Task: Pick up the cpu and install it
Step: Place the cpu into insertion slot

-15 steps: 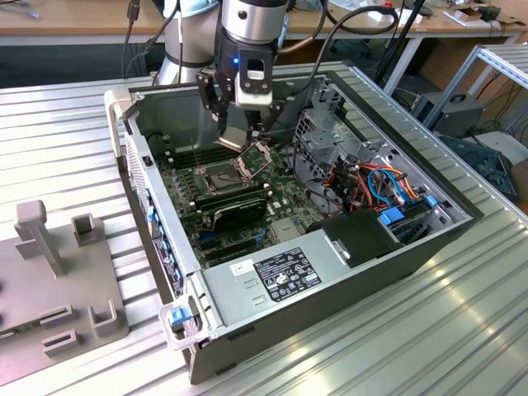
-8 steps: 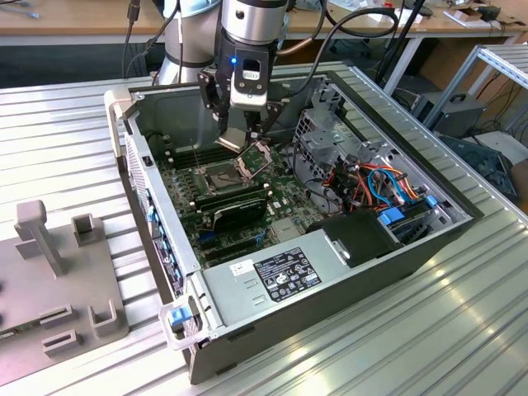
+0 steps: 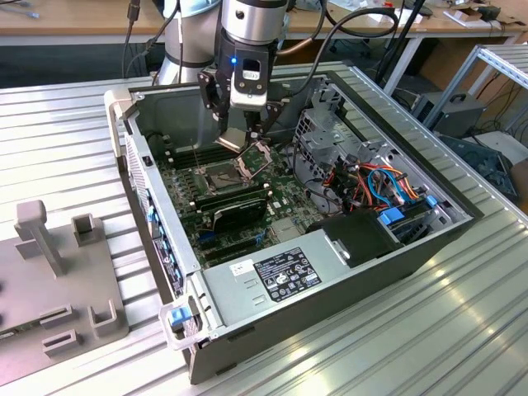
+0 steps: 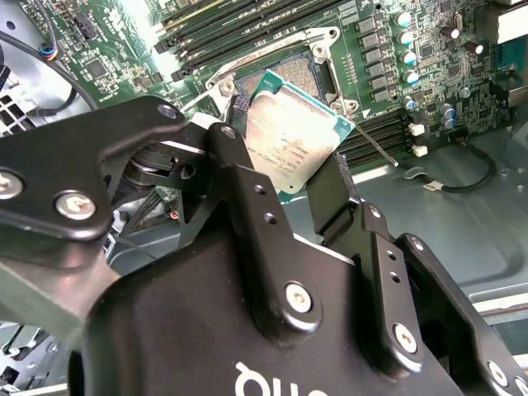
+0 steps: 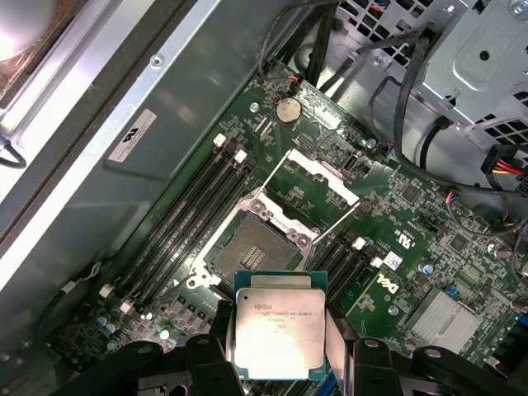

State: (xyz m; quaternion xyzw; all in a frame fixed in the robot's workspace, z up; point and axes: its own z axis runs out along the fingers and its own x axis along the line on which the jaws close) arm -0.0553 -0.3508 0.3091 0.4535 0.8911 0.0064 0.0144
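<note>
Found the gripper (image 3: 242,132) hanging inside the open case (image 3: 132,140), above the motherboard (image 3: 280,194). Traced the arm (image 3: 252,21) reaching down into the case. Logged its fingers (image 5: 216,355) drawn in part-way and clamped on the cpu (image 5: 279,322), one against each of two opposite edges, pads touching the chip in both wrist views. Noted the cpu (image 4: 290,136) carried with its silver-grey top toward the cameras, green rim showing round it. Placed it in the air, off the board, just beside and above the socket (image 5: 256,252); not seated. In the exterior view, picked out the cpu (image 3: 233,139) as a pale square between the fingertips, over the socket (image 3: 223,175). Recorded the socket open, contact field bare, with its hinged frame (image 5: 318,186) swung up and lying back beside it. Counted memory slots (image 5: 190,206) running along both sides of the socket. Spotted a coin cell (image 5: 286,110) past the frame and a finned heatsink (image 5: 441,318) farther off on the board. Marked a long black card (image 3: 235,206) lying across the board between the socket and the power supply (image 3: 272,272). Saw a drive cage (image 3: 330,140) and a tangle of orange and blue cables (image 3: 388,186) toward the exterior view's right. Noted the case lying on its side on a ribbed metal table (image 3: 49,124), with a grey fixture (image 3: 49,272) at the exterior view's left, well apart from the case
</note>
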